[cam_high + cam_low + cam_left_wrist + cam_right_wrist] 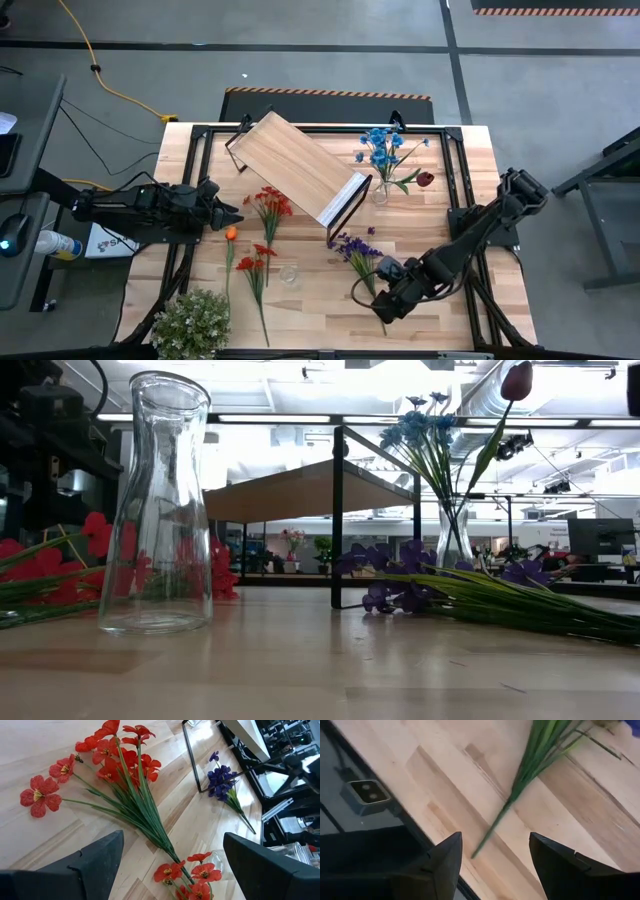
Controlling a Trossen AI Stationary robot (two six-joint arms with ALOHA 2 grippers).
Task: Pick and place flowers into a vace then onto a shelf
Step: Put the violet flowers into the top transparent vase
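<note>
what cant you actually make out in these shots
- Right pincer: open over the purple sprig's stem end; the blooms are cut off by the right wrist view's edge.
- Empty glass vase: only a faint speck in the high view.
- Vase with blue flowers: its base is hidden behind purple blooms in the low view.
- Left pincer: only partly visible in the low view.

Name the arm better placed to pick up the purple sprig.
Right. Its gripper hovers open just over the purple sprig's stem end, while the left gripper sits across the table beside the red flowers.

shelf (300, 166) blocks centre (tilted), white front edge
</note>
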